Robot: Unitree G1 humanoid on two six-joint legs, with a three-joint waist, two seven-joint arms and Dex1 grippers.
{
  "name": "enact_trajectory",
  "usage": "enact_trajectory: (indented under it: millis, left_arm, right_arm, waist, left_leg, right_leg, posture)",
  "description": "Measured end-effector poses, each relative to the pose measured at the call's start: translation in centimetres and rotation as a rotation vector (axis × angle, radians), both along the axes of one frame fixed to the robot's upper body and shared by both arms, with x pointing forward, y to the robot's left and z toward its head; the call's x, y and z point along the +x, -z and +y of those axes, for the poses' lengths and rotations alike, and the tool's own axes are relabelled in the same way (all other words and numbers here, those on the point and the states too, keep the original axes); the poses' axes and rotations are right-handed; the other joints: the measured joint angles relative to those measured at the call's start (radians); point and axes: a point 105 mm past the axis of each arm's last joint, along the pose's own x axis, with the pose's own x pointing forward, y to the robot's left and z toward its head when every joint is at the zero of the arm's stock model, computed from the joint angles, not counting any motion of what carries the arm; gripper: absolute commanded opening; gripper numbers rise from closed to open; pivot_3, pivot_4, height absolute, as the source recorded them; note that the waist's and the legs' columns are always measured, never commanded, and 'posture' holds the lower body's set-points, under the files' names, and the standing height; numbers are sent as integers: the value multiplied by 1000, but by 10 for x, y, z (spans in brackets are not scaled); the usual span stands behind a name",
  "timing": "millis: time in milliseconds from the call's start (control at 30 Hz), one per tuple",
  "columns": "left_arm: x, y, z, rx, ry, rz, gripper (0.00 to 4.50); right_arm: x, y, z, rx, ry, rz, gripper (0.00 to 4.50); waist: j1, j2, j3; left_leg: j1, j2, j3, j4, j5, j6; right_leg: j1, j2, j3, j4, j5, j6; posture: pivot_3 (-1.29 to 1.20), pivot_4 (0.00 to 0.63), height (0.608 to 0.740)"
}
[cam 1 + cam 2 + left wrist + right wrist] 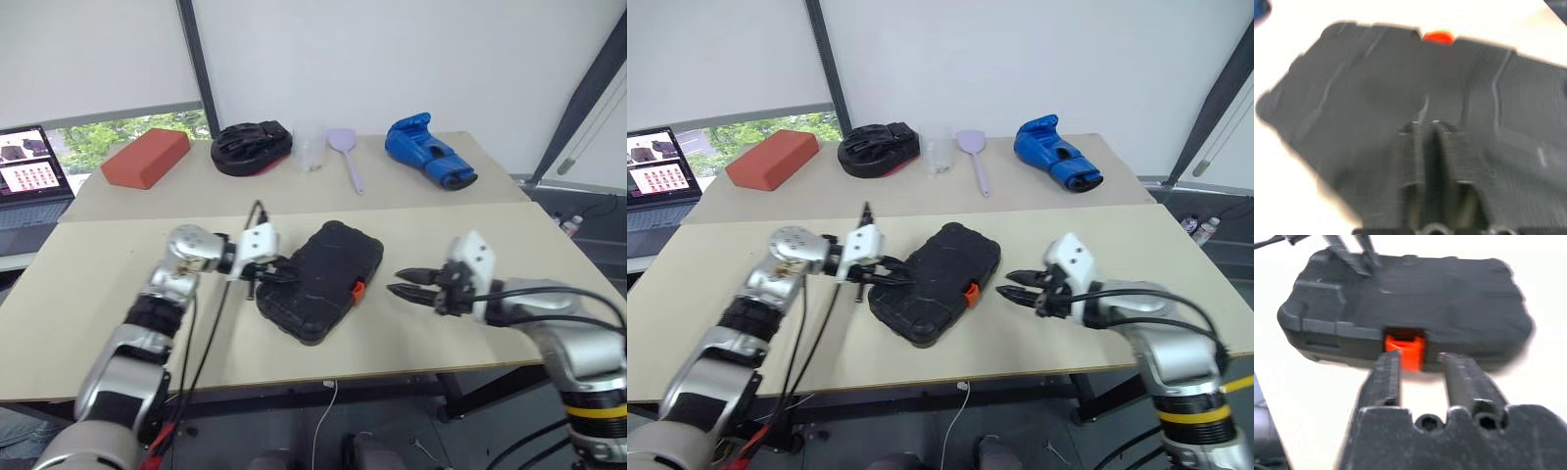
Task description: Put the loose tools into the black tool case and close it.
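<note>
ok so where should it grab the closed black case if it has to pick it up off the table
Probably across the thin long edge that carries the orange latch, coming in level from the robot's right, where the right gripper already faces it with fingers apart. The black tool case lies flat and closed; its broad lid looks too wide to span, while the edge is slim. The left gripper could steady the opposite side.
</note>
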Motion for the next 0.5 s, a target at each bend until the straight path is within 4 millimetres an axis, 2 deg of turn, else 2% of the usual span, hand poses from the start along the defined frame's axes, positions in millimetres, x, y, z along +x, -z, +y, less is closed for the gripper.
enact_trajectory:
  millis: [100, 167, 200, 233, 367, 500]
  left_arm:
    - [-24, -9, 51, -7, -111, 157, 3298]
    - [-39, -25, 72, -31, -169, 217, 3983]
    - [-44, -33, 76, -39, -178, 221, 4320]
    - [-50, -45, 83, -51, -197, 213, 4475]
    - [-66, -59, 107, -61, -301, 198, 4475]
    - [-73, -58, 108, -93, -331, 210, 4475]
  right_arm:
    - [-17, -18, -29, -59, -50, 61, 3839]
    - [-22, -30, -49, -95, -53, 95, 4469]
    - [-23, -33, -55, -102, -51, 107, 4500]
    - [-23, -38, -59, -93, -67, 118, 4500]
    - [-18, -56, -73, -74, -86, 123, 4500]
    - [-6, -67, -71, -56, -96, 60, 4500]
  waist:
    - [-6, 1, 7]
    - [-4, 1, 13]
    - [-2, 1, 14]
    - [4, 2, 15]
    - [10, 7, 20]
    - [19, 7, 21]
  left_leg:
    - [0, 0, 0, -3, 0, 0]
    - [-2, 0, 0, -3, 0, 0]
    - [-2, 0, 0, -3, 0, 0]
    - [-2, 0, 0, -3, 0, 0]
    - [-3, -1, 1, -5, -5, -7]
    - [-5, -1, 0, -5, -5, -8]
  right_leg:
    - [-2, 0, 0, 0, -1, -1]
    - [-3, 0, -1, -1, -1, -1]
    - [-2, -1, -1, -3, -1, -1]
    - [-1, -1, -2, -6, -1, -1]
    - [-1, -3, -3, -9, 0, 0]
    - [-2, -3, -4, -10, 0, 0]
  posture:
    - [0, 150, 740]
    - [0, 150, 740]
    - [0, 150, 740]
    - [0, 150, 740]
    - [0, 150, 740]
    - [0, 150, 740]
